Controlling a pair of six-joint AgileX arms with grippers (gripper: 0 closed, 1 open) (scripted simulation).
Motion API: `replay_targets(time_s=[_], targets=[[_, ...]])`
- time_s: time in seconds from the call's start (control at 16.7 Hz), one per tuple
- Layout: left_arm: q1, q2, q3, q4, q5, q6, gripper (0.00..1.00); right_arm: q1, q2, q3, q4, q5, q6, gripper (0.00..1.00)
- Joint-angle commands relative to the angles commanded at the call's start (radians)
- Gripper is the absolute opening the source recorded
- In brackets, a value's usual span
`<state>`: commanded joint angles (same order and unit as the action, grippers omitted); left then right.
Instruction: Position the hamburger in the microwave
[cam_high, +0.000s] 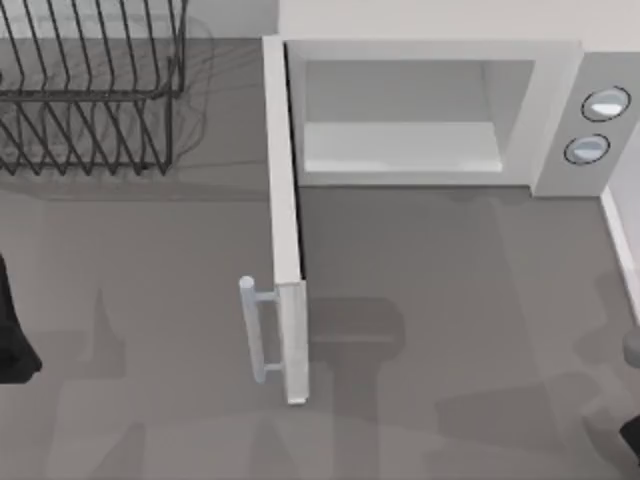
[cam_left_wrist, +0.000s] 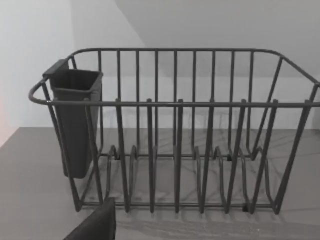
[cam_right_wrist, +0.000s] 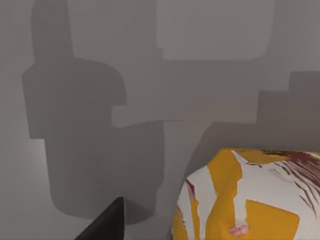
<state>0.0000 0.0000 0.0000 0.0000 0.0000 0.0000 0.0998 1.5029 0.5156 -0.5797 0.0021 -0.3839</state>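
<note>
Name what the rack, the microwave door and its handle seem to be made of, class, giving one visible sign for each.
Rack: thin dark wire, likely coated metal, since it is all slim bent rods with a matte look.
Microwave door: smooth white panel, plastic or painted metal; the look leaves it open.
Handle: pale grey bar with a light sheen, possibly metal.

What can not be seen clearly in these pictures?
- Hamburger: right wrist view, cut off by the picture's edges; whether the right gripper holds it cannot be told.
- Right arm: top view, only a dark bit at the right edge.
- Left arm: top view, cut off at the left edge.
- Dish rack: top view, cut by the top and left edges.
</note>
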Motion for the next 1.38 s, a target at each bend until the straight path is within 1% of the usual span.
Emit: replay_targets(time_s=[0.06, 0.12, 0.24, 0.36, 0.66, 0.84, 1.2, 1.38], targets=[[0.0, 0.0, 0.0, 0.0, 0.0, 0.0, 1.0, 0.0, 0.0, 0.0, 0.0, 0.0, 0.0, 0.0], [0.0, 0.0, 0.0, 0.0, 0.0, 0.0, 1.0, -0.005, -0.075, 0.048, -0.097, -0.014, -0.003, 0.0], [0.0, 0.0, 0.0, 0.0, 0.0, 0.0, 1.0, -0.004, -0.079, 0.062, -0.113, -0.014, -0.005, 0.0], [0.0, 0.0, 0.0, 0.0, 0.0, 0.0, 1.0, -0.005, -0.098, 0.105, -0.171, -0.014, -0.007, 0.0], [0.0, 0.0, 0.0, 0.0, 0.0, 0.0, 1.0, -0.009, -0.186, 0.261, -0.45, -0.014, -0.01, 0.0], [0.0, 0.0, 0.0, 0.0, 0.0, 0.0, 1.0, -0.01, -0.237, 0.335, -0.555, -0.014, -0.011, 0.0], [0.0, 0.0, 0.0, 0.0, 0.0, 0.0, 1.0, -0.008, -0.246, 0.346, -0.57, -0.014, -0.009, 0.0], [0.0, 0.0, 0.0, 0.0, 0.0, 0.0, 1.0, 0.017, -0.204, 0.373, -0.51, 0.011, 0.013, 0.0]])
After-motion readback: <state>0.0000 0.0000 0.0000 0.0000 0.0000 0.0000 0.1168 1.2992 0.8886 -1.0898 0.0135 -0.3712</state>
